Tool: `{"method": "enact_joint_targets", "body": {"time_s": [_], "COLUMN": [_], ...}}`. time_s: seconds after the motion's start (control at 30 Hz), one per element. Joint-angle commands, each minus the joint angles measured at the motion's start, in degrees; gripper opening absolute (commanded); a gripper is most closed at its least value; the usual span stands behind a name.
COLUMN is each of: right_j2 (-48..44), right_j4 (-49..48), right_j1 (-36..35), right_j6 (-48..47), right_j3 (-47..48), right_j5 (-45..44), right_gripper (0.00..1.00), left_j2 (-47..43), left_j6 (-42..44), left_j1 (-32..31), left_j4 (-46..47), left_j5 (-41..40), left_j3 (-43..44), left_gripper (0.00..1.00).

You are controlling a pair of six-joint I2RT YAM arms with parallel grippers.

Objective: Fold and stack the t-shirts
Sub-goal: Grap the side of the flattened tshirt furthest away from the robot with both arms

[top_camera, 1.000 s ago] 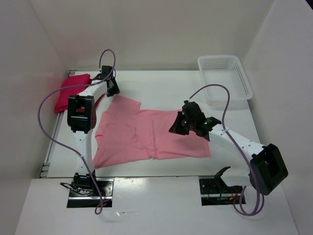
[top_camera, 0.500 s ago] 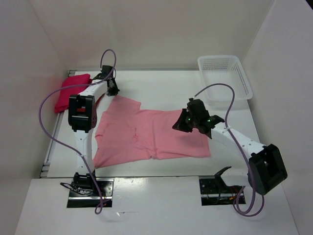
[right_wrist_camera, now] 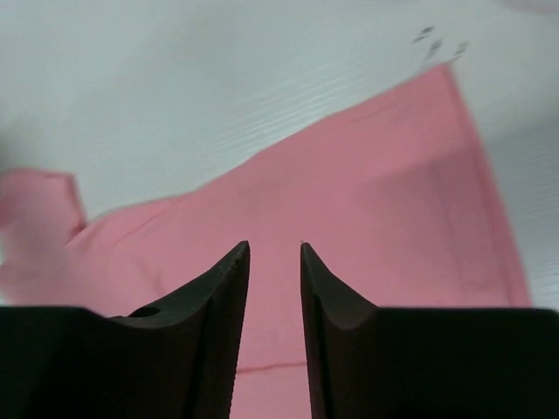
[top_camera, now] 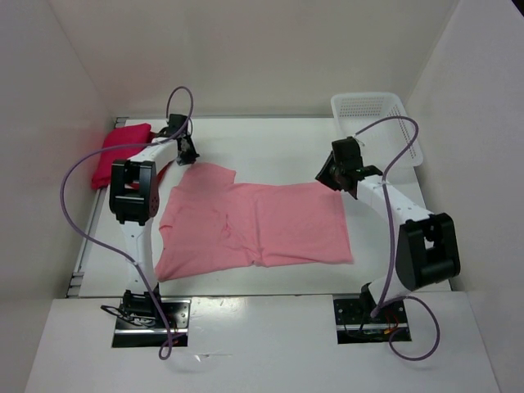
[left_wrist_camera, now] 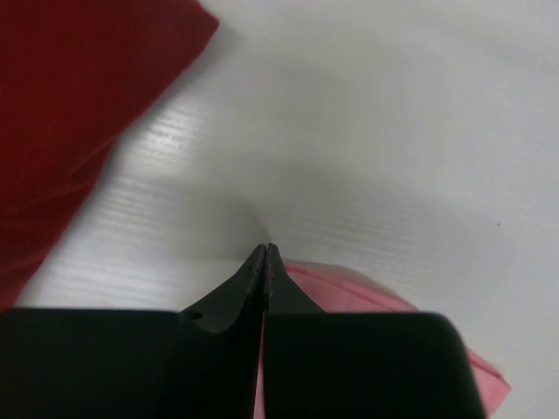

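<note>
- Since the earlier frame the right tool (top_camera: 330,174) has gone from above the middle-right part of the salmon shirt (top_camera: 262,225) to its far right corner, and its jaws have come apart. The left tool (top_camera: 188,151) has hardly moved, but its jaws have closed.
- The salmon shirt lies spread flat in the middle of the table (top_camera: 270,143). Its long axis runs left to right, with the sleeves on the left and the straight hem on the right.
- The magenta shirt (top_camera: 123,147) lies folded at the far left edge. The dark red shirt (left_wrist_camera: 61,113) lies just beside the left tool, apart from the salmon one.
- The left tool is fully shut at the far left sleeve corner. In the left wrist view pink cloth shows right at the fingertips (left_wrist_camera: 265,255), but it cannot be told whether cloth is pinched between them.
- The right tool has a narrow gap between its jaws and holds nothing; the cloth lies below it, not touched.
- The coming move probably turns on the far edge. Each tool is at its own end of it, and the shirt extends from both toward the near side. The right tool would likely have to go down and close on its corner first.
- The basket (top_camera: 377,123) stands near the right tool, on its far right.
</note>
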State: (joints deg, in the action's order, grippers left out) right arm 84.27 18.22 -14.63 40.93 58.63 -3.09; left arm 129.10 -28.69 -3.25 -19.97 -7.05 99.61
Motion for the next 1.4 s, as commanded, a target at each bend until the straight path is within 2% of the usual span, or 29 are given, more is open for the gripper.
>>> {"method": "enact_joint_targets", "body": {"time_s": [0.0, 0.2, 0.4, 0.87, 1.0, 1.13, 1.23, 1.37], "right_j2": [3.3, 14.6, 20.0, 26.4, 28.7, 28.7, 28.7, 31.0], "right_j4": [-1.7, -1.1, -1.7, -0.6, 1.3, 2.6, 3.2, 4.5], "right_j1": [1.2, 3.1, 4.2, 4.2, 3.7, 3.0, 3.0, 3.0], "right_j6": [-3.2, -5.2, -6.5, -7.0, -7.0, -7.0, -7.0, -7.0], "right_j3": [2.4, 8.4, 11.2, 16.2, 17.5, 17.0, 16.4, 18.5], "right_j5": [-12.5, -19.1, -22.6, -23.4, -22.7, -22.7, -22.7, -22.7], "right_gripper": [0.36, 0.38, 0.42, 0.42, 0.34, 0.34, 0.40, 0.38], "left_j2": [-5.2, -10.1, -12.7, -14.8, -16.5, -17.6, -18.2, -18.7], "left_j6": [-0.2, -3.9, -4.4, -5.6, -5.6, -6.1, -6.1, -6.1], "left_j1": [0.3, 0.3, 0.3, 0.3, 0.3, 0.3, 0.3, -0.2], "left_j4": [0.9, 5.4, 6.4, 8.1, 8.6, 9.2, 9.8, 10.3], "left_j5": [2.1, 5.7, 7.3, 10.2, 10.7, 10.7, 10.7, 11.3], "left_j3": [-2.9, -8.4, -10.9, -13.8, -15.4, -16.5, -17.6, -18.8], "left_gripper": [0.00, 0.00, 0.00, 0.00, 0.00, 0.00, 0.00, 0.00]}}
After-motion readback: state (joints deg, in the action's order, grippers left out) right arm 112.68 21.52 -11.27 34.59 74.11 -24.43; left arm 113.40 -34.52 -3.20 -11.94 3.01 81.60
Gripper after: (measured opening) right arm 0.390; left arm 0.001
